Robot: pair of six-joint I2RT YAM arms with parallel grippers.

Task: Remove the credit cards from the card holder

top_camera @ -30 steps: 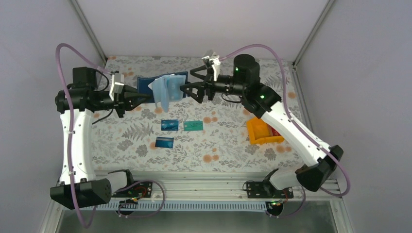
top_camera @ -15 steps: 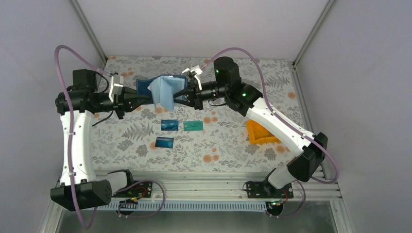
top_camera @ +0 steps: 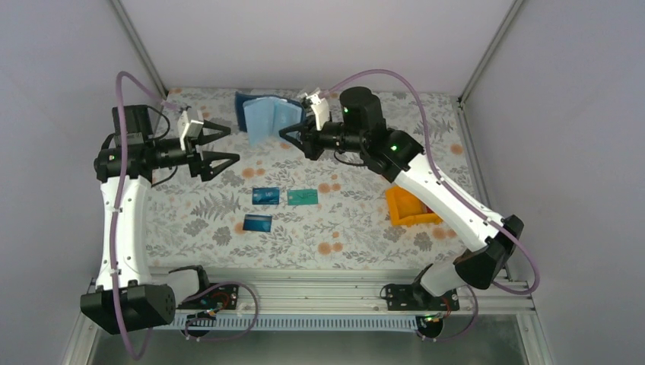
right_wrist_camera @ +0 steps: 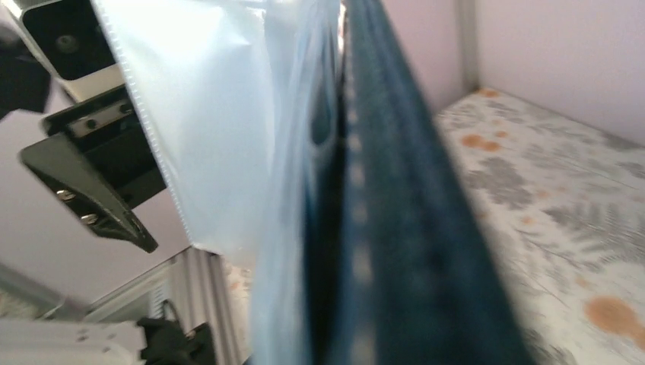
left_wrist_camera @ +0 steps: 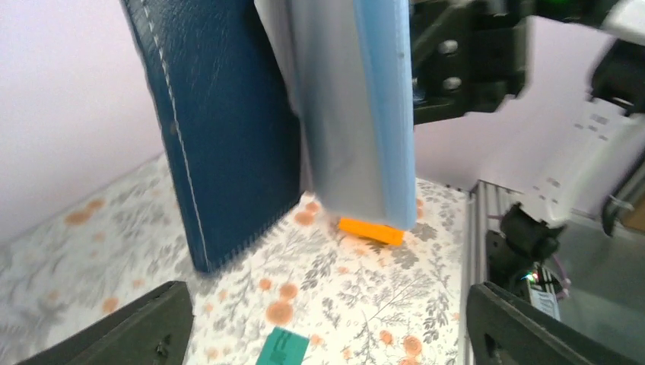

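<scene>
Top external: holder [top_camera: 266, 118] is held up above the table [top_camera: 350, 232] at 12 o'clock, fanned open. It has a navy stitched cover and translucent pale-blue plastic sleeves. Right gripper [top_camera: 295, 131] is clamped tight on its 3 o'clock edge, arm stretched far forward. Left gripper [top_camera: 226, 144] sits at the holder's 9 o'clock, jaws wide, gripping nothing, clear of it. Three cards [top_camera: 266, 195] lie flat on the floral cloth at the holder's 6 o'clock: two blue, one teal card [top_camera: 303, 197], all thin rectangles. One orange plastic bin [top_camera: 411, 207] at 3 o'clock.
</scene>
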